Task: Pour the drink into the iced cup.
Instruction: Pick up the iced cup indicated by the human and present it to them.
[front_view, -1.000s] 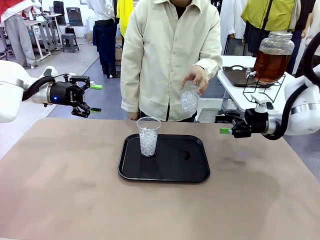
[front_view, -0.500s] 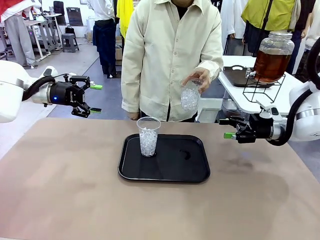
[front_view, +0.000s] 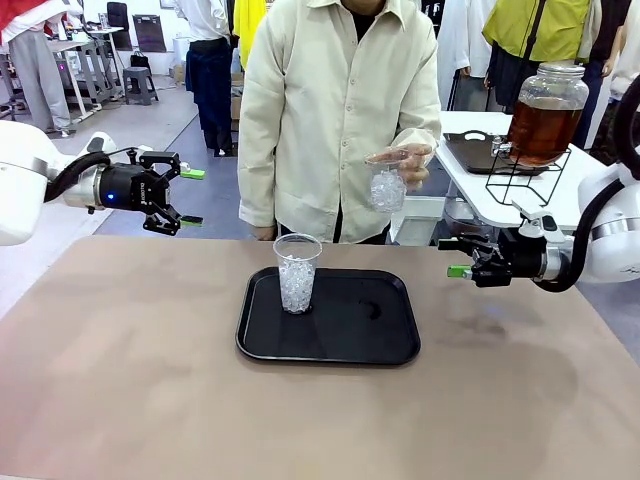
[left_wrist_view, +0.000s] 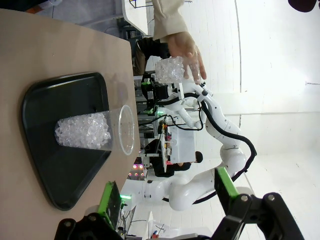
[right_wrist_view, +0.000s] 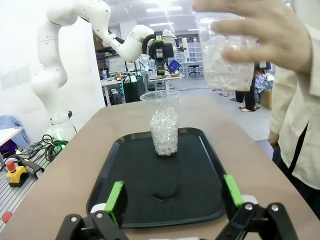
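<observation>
With left end effector (front_view: 188, 197) and right end effector (front_view: 452, 257) spread empty, the hand's (front_view: 415, 160) iced cup (front_view: 386, 187), at the tray's (front_view: 330, 355) one o'clock and mostly full, may overflow under the drink (front_view: 543, 130).

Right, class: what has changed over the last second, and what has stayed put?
The person's hand raised the held cup slightly, toward picture right. The right gripper dipped and drew back a little. The left gripper, black tray and tray cup stayed put.
</observation>
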